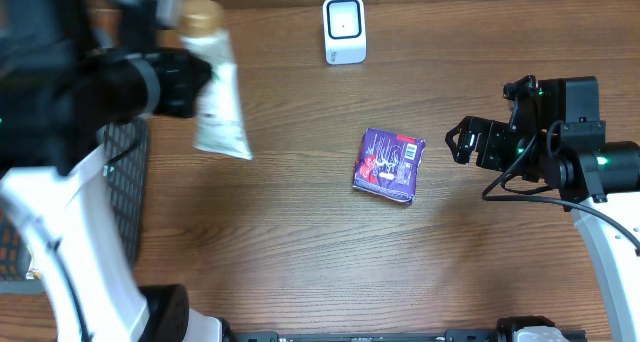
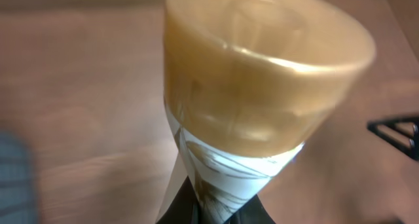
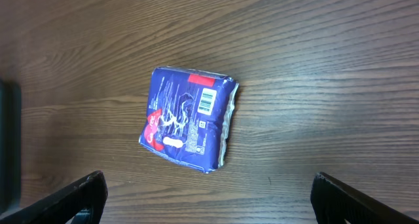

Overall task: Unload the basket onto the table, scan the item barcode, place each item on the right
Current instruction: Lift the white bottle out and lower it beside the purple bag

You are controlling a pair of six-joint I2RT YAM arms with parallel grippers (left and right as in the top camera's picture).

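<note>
Tube: I'm holding it raised at the far left, left gripper clamped across its body.
Long axis: running near-to-far, gold cap pointing away.
Scanner: sitting well off to the tube's right.
Right gripper: hanging wide apart, just right of the purple packet.
Views: left wrist is showing the cap and upper body; overhead is giving me the scanner.
</note>
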